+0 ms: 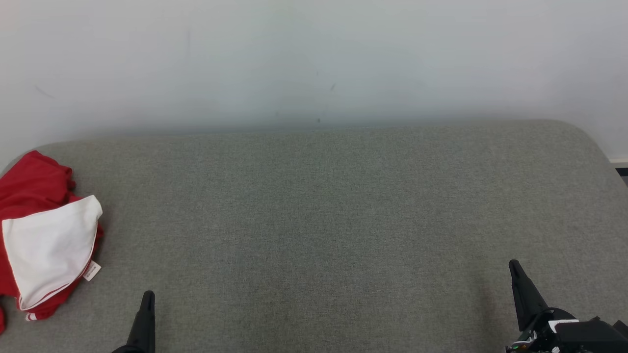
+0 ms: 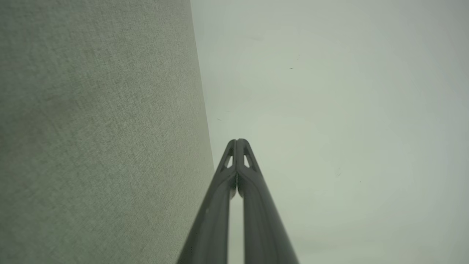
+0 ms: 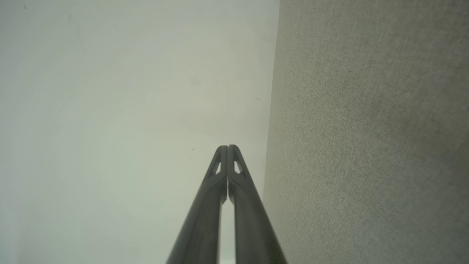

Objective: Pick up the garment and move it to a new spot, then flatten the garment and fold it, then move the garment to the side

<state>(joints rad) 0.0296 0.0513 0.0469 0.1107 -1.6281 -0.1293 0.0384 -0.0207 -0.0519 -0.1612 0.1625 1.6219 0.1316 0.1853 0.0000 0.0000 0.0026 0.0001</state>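
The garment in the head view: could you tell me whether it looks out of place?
Yes: the red and white garment lies crumpled at the left edge of the grey fabric surface, its tag sticking out. Nothing looks damaged.

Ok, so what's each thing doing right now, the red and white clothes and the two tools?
garment: bunched up, not spread flat, lying at the left end of the grey table, nothing touching it.
left tool: shut, holding nothing.
right tool: shut, holding nothing.

Garment (image 1: 46, 235) soft cloth; table (image 1: 314, 220) matt grey woven fabric.
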